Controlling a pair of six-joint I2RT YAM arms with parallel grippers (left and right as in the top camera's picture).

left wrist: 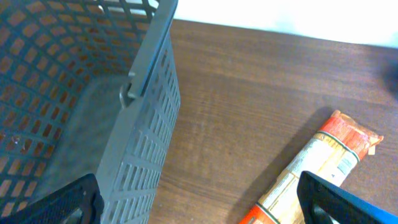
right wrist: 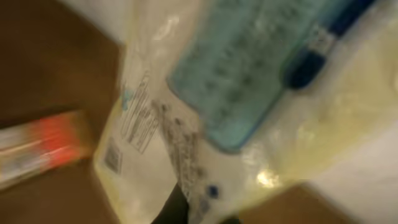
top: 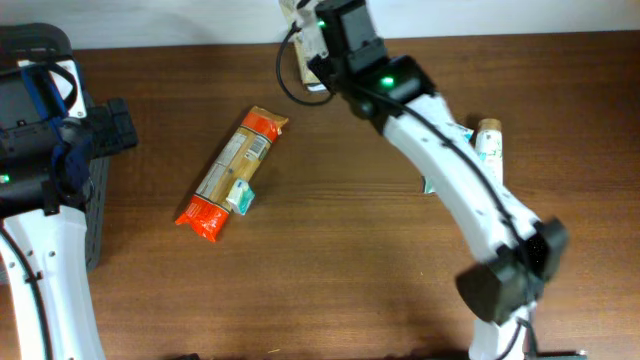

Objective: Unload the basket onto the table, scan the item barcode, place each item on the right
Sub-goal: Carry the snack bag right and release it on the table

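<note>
My right pincer is up at the far edge of the table, where the brown top meets the pale wall, and it is clamped tight on a soft clear packet. Through my right wrist camera the packet fills nearly the whole view, blurred: a light blue panel, a dark blue stripe, and a white label with small print and a little square code near its left edge. From overhead only a sliver of the packet's pale corner shows beside my fingers, right at the table's back edge, with a black cable looping just beneath.

My left pincer hangs wide open, holding nothing; its two dark fingertips sit at the bottom corners of the left wrist view. It hovers over the rim of the grey mesh basket, which stands at the left edge of the table.

Between the basket and my right arm lies the orange-ended pasta packet, flat and slanted, with bare wood all round it. The near half of the table is open wood. On the right, a tube with a tan cap lies just behind my white forearm, partly hidden by it, near the right side of the table.
</note>
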